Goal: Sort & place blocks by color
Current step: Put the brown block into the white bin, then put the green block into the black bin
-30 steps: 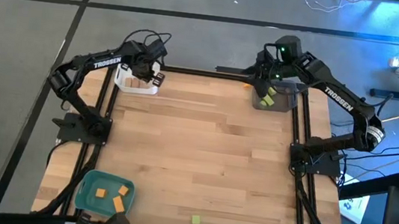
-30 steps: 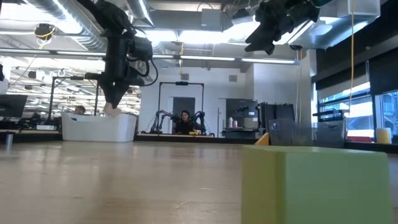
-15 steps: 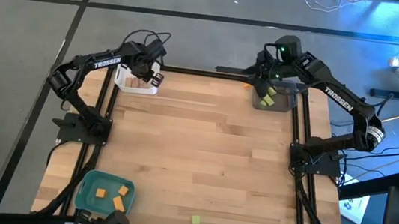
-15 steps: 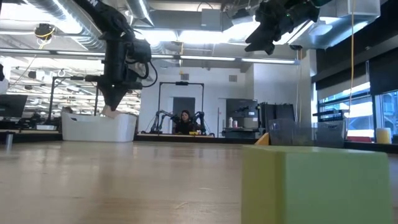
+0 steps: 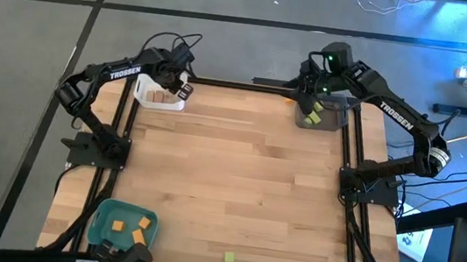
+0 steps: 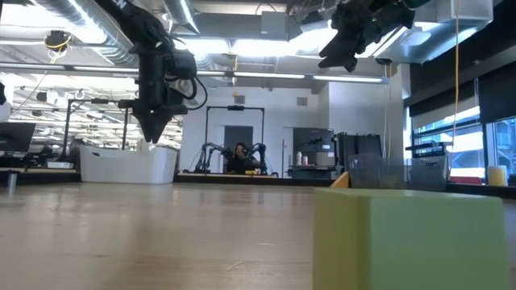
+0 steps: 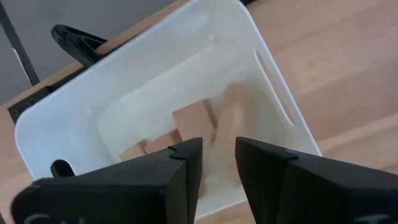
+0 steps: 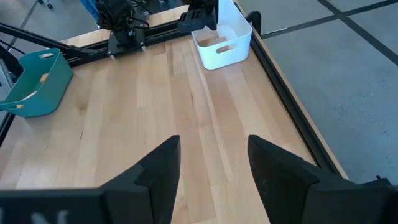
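- High view: a wooden desk [image 5: 237, 176] seen from above. The left pincer [image 5: 176, 79] hangs over a white tray [image 5: 156, 97] at about 11 o'clock on the desk; tan blocks [image 5: 162, 98] lie inside it. The right pincer [image 5: 313, 89] hangs over a grey tray [image 5: 337, 118] at 1 o'clock, which holds light green blocks [image 5: 313, 115]. A teal tray [image 5: 104, 222] at 7 o'clock holds orange blocks [image 5: 145, 223]. One lone green block [image 5: 229, 257] lies on the desk at 6 o'clock.
- Low view: the lone green block fills the near right foreground; the left pincer hangs above the white tray, nothing between its tips.
- Left wrist view: the fingers [image 7: 180, 163] stand slightly apart, holding nothing, above tan blocks in the tray.
- Right wrist view: the fingers [image 8: 161, 165] stand wide apart, empty, over bare desk.
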`<state>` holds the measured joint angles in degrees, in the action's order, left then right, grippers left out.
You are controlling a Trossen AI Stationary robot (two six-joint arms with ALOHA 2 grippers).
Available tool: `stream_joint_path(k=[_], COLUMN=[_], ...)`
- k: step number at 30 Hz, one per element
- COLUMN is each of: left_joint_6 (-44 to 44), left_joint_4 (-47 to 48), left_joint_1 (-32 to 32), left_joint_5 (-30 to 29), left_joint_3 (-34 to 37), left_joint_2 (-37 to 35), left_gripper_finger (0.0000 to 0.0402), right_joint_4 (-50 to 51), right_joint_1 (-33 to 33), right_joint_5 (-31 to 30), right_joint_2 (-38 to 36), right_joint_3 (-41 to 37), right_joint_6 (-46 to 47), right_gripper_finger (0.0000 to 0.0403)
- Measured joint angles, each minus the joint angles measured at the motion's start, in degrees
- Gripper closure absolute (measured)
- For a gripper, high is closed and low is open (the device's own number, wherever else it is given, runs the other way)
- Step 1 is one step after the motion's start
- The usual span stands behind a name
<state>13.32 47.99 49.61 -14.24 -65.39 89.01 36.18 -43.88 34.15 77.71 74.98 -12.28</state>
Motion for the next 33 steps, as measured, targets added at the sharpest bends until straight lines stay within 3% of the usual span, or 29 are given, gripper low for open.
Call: stream_joint_path(k=[8, 17, 25, 33], left_joint_6=[0.0, -3.2, -12.8, -15.4], left_joint_4=[-0.1, 3.3, 5.7, 11.5], left_joint_1=[0.0, -0.8, -5.8, -11.9], left_joint_5=[1.9, 17.5, 19.7, 20.0], left_joint_3=[0.0, 0.0, 0.0, 0.0], left_joint_2=[0.0, -2.8, -12.8, -24.4], left_gripper_finger=[0.0286, 0.0285, 0.0285, 0.0285], right_joint_4=[0.0, 0.0, -0.2, -0.4], right_joint_1=[0.0, 0.6, 3.8, 9.3], right_joint_5=[0.0, 2.4, 14.2, 15.9], right_joint_2=[0.0, 0.0, 0.0, 0.0], right_joint_3=[0.0, 0.0, 0.0, 0.0], right_joint_6=[-0.1, 0.1, 0.2, 3.1], right_gripper_finger=[0.0215, 0.0215, 0.0215, 0.0215])
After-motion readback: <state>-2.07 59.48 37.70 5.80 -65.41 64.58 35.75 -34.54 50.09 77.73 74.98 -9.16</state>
